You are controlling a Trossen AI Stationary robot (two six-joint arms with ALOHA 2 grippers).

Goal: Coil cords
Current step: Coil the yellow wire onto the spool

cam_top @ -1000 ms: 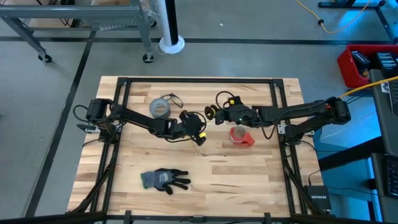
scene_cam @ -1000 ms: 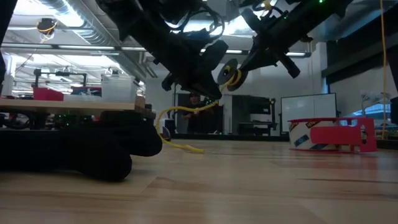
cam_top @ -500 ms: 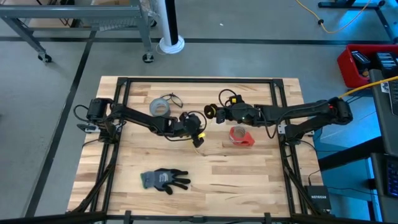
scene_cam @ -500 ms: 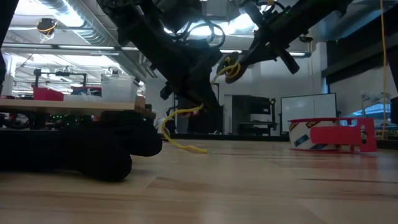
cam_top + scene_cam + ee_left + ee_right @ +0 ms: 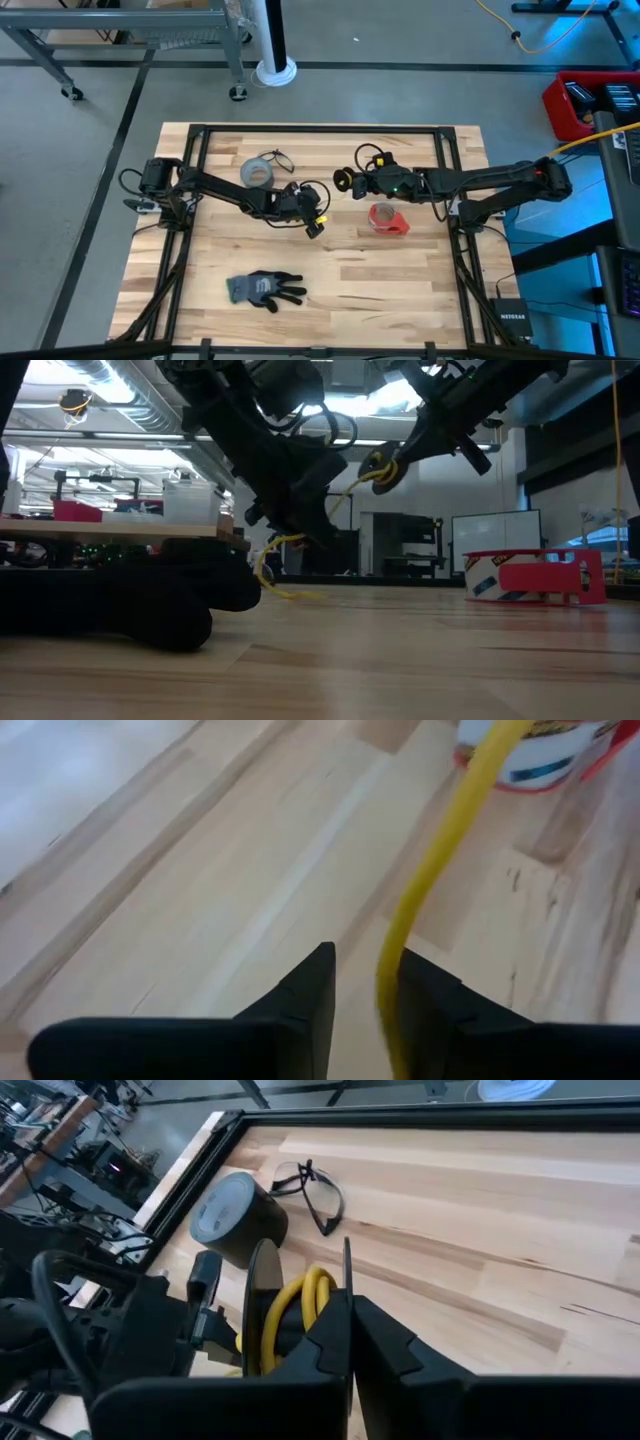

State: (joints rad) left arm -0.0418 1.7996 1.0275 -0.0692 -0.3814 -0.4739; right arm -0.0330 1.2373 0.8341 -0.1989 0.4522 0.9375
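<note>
Partly coiled yellow cord (image 5: 292,1312), black parts

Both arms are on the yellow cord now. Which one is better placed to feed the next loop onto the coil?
Probably left. The left gripper has the loose run of the yellow cord between its part-open fingers low over the table, free to guide it. The right gripper holds the wound coil raised.

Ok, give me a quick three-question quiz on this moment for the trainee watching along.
1. True or false: the red tape roll is held by the right gripper.
2. Which gripper has the yellow cord running between its fingers in its own wrist view: A left, B right?
3. Fill in: the glove lies on the ___.

Key: 1 false, the roll sits on the table. 2 A, the left gripper. 3 table.
</note>
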